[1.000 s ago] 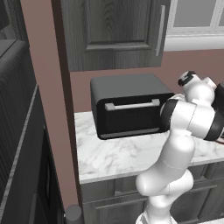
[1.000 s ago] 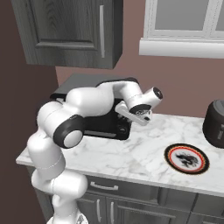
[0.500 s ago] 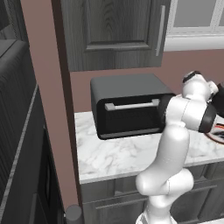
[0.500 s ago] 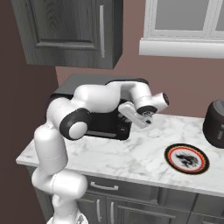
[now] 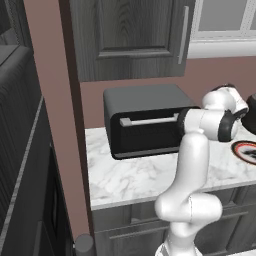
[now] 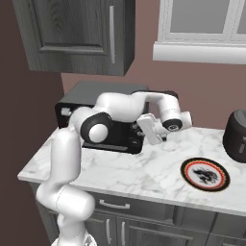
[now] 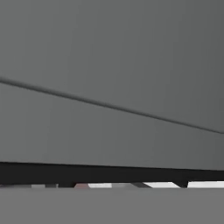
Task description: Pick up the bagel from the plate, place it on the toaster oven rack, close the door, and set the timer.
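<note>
Right base view: the gripper point(image 6: 144, 134) sits at the right-hand end of the toaster oven point(image 6: 98, 92), pressed close to its front corner. Whether its jaws are apart or together cannot be told, and nothing is seen held in them. Hand view: a plain grey panel at very close range, taken to be the oven's casing. Left base view: the door point(image 5: 145, 134) stands upright and shut, with its handle point(image 5: 150, 120) running along the top edge. On the worktop point(image 6: 158, 168), at about 4 o'clock from the gripper and well apart from it, lies the plate point(image 6: 205, 174), which carries no bread. From this layout the bagel is judged to be on the rack inside, hidden behind the shut door. Progress, as inferred: picking, placing and closing appear done. Setting the timer is left, and the gripper's position at the oven's right end suggests that this step is now in hand.
</note>
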### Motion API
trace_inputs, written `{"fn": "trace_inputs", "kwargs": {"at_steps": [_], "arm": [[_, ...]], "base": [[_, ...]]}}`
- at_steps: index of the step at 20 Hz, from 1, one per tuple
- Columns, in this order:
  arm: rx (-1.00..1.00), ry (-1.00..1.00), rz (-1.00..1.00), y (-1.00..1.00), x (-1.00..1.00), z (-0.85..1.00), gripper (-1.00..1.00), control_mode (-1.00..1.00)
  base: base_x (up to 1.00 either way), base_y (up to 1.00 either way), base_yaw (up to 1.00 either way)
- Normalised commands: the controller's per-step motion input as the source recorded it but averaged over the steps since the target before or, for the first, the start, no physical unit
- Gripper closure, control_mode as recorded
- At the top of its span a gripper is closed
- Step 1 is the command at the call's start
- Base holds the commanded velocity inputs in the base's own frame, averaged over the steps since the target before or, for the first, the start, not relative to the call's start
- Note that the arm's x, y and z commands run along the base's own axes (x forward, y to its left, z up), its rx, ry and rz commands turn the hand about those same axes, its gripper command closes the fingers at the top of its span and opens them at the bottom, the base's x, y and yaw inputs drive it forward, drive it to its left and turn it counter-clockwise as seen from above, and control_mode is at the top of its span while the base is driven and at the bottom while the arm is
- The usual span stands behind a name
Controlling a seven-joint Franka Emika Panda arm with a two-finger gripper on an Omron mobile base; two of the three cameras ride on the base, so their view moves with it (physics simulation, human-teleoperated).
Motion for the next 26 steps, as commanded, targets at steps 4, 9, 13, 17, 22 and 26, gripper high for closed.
{"fn": "trace_inputs", "kwargs": {"at_steps": [4,9,13,17,22,26], "arm": [[0.1,0.0,-0.04,-0.29,0.02,-0.2,1.0,-1.0],[0.08,0.0,-0.05,-0.11,0.0,-0.25,1.0,-1.0],[0.06,0.0,-0.08,-0.01,0.0,-0.24,1.0,-1.0],[0.05,0.0,-0.1,0.0,0.0,-0.26,1.0,-1.0],[0.03,0.0,-0.12,0.0,0.0,-0.31,1.0,-1.0],[0.0,0.0,-0.14,0.0,0.0,-0.36,1.0,-1.0]], "base": [[0.0,0.0,0.0],[0.0,0.0,0.0],[0.0,0.0,0.0],[0.0,0.0,0.0],[0.0,0.0,0.0],[0.0,0.0,0.0]]}}
